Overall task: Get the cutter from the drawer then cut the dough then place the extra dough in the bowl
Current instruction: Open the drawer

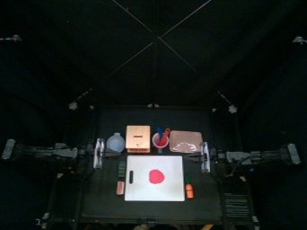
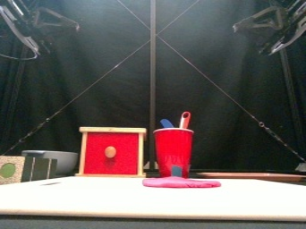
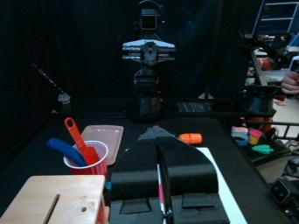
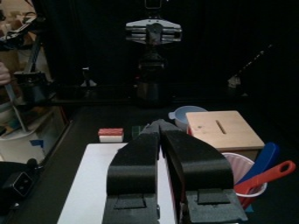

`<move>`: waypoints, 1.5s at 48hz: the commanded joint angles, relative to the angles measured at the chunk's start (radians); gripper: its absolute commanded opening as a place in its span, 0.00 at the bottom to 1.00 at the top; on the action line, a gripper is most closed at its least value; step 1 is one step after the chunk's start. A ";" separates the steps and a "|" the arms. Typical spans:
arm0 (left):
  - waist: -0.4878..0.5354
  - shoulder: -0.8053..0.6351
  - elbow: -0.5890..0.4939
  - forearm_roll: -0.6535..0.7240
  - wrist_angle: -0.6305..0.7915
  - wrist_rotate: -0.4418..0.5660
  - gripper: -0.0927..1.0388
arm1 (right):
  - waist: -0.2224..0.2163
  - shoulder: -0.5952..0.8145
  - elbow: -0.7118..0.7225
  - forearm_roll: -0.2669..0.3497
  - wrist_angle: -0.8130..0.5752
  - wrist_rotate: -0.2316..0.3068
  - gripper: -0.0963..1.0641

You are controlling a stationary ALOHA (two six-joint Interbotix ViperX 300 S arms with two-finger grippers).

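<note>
Red dough (image 1: 156,174) sits on white board (image 1: 138,192) — seemingly centred.

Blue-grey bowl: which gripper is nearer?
Left. The left gripper rests just beside the bowl; the right gripper rests at the opposite side, past the wooden box, red cup and pink tray.

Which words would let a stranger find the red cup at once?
Start at the white cutting board in the table's middle and look at the row behind it. The red cup stands there between the wooden box and the pink tray. Only it holds a blue knife and a red knife.
</note>
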 commanded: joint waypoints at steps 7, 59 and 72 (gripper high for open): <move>-0.011 0.040 -0.028 -0.009 -0.009 -0.011 0.04 | -0.002 0.089 -0.023 -0.006 -0.002 0.002 0.10; -0.222 0.765 -0.146 -1.092 -0.413 -0.204 0.06 | -0.190 1.045 -0.877 -0.126 0.371 -0.011 0.10; -0.230 0.864 -0.176 -1.098 -0.422 -0.284 0.06 | -0.204 1.223 -1.048 -0.166 0.546 -0.015 0.10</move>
